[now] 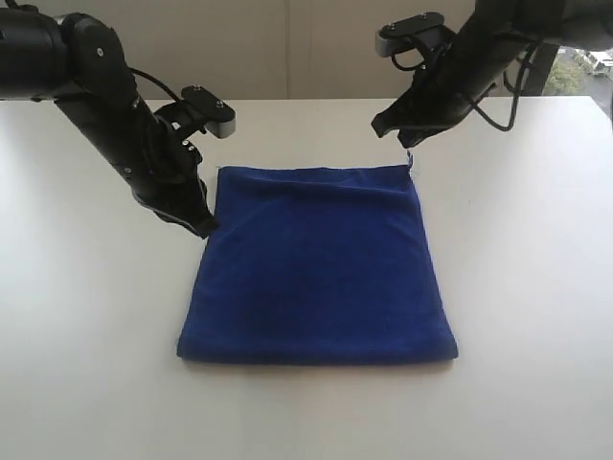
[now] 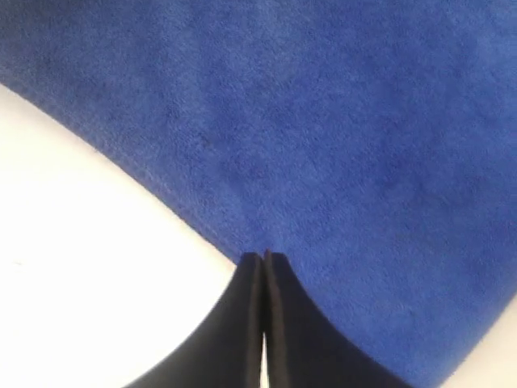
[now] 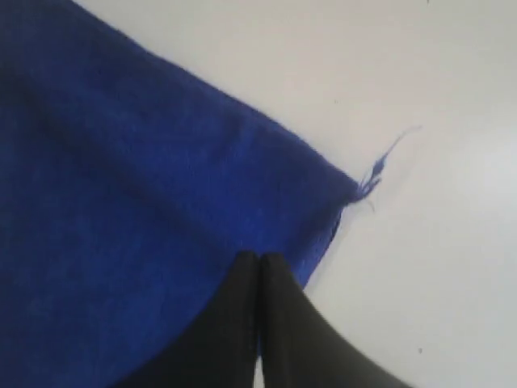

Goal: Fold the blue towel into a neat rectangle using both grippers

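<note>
**Blue towel (image 1: 316, 268): one fold down, fingers together at its left edge and far-right corner**

Exterior view. The towel lies flat in the middle of the white desk (image 1: 536, 316), roughly square. Its near edge is rounded like a fold, and its far edge shows a slight ridge, as of stacked layers. My left fingers (image 1: 201, 222) are low at the towel's left edge, well short of the far-left corner. My right fingers (image 1: 407, 144) are at the far-right corner and look a little higher. From here I cannot tell whether either pair touches the cloth.

Left wrist view. My left fingers are pressed together, their tips right at the hem where blue meets white. I see no cloth pinched between them.

Right wrist view. My right fingers are also together, over the cloth just inside the corner, with nothing visibly gripped. A loose thread (image 3: 380, 166) trails from that corner onto the desk. The exterior view also shows this thread.

Judgement. I take the first fold as laid and the second as not yet begun. The next move calls for both pairs of fingers to part and pinch all layers at a matching pair of corners. They should then carry them across level, so the edges meet.

Only the exterior view shows the towel's outline and squareness. Only the wrist views settle how my fingers stand.
</note>
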Available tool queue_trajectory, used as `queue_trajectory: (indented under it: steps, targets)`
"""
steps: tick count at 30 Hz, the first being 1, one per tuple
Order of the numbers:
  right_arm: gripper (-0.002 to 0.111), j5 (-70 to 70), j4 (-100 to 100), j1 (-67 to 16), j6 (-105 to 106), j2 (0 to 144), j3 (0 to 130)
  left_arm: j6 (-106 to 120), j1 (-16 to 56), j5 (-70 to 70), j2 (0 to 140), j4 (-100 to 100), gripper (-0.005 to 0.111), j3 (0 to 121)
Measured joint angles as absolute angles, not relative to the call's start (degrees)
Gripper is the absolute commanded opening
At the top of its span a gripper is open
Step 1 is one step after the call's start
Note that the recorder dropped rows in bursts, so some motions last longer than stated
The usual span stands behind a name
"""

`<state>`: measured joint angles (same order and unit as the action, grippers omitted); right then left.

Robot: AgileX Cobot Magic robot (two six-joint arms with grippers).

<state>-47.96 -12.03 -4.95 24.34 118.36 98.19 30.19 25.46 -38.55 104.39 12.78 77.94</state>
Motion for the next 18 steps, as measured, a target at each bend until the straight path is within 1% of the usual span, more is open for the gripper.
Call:
queue_trajectory:
  steps: [6,18]
  targets:
    - [0.000,-47.48,-10.45,-4.95,24.85,109.01,86.35,30.06,25.46,-42.38,101.83,10.86,0.000,76.16]
    - [0.000,-43.33,-10.38,-4.95,36.47,90.72,67.16,33.50,25.46,-38.83,91.40,10.52,0.000,63.82]
